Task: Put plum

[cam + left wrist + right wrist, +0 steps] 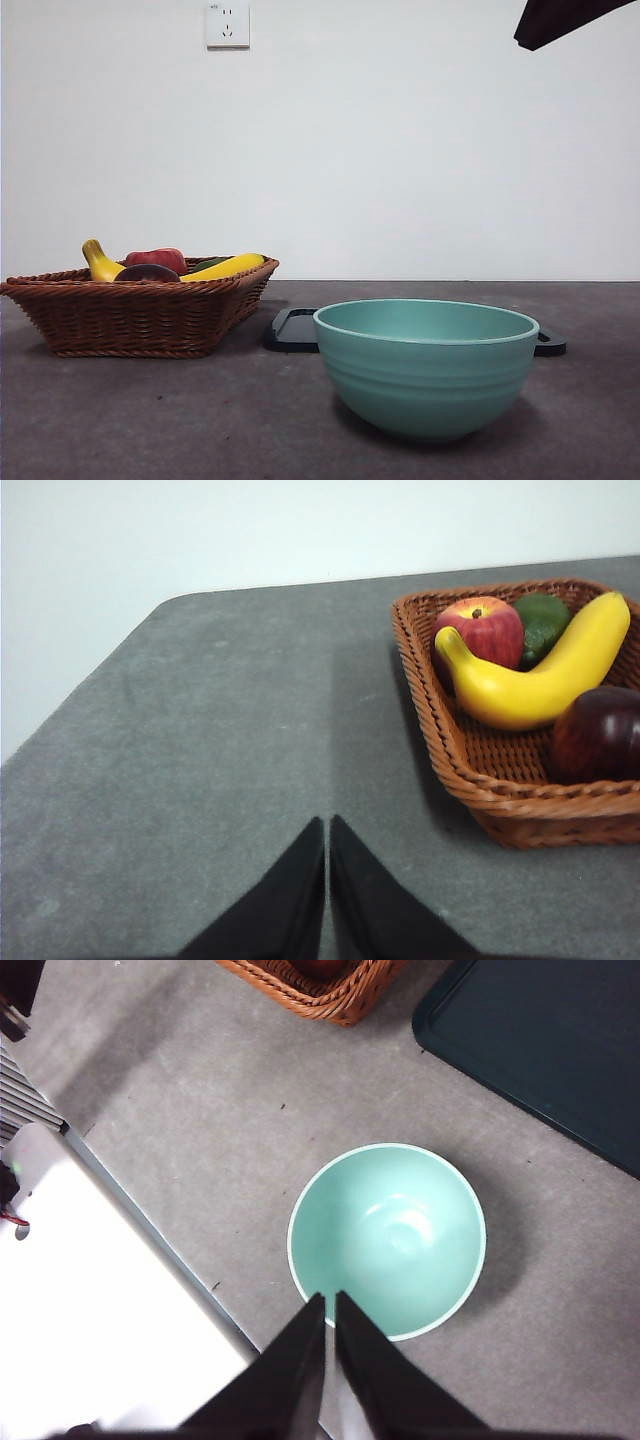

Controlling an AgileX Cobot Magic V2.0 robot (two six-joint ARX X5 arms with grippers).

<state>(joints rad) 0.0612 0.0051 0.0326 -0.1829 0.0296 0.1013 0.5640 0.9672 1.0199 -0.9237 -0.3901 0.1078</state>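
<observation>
The plum [600, 734] is dark maroon and glossy; it lies in the wicker basket [480, 780] by the side nearest me, beside a banana [545, 675]. In the front view the plum [147, 273] peeks over the rim of the basket [140, 315] at the left. My left gripper [327, 825] is shut and empty, over bare table away from the basket. High over the empty teal bowl [387, 1240] hangs my right gripper [329, 1300], shut on nothing; it shows as a black tip [560, 20] at the top right of the front view.
The basket also holds a red apple [483, 630] and a green fruit [545, 620]. The teal bowl [426, 365] stands front centre, with a dark tray [293, 330] flat behind it. A white box [90, 1290] borders the table near the bowl.
</observation>
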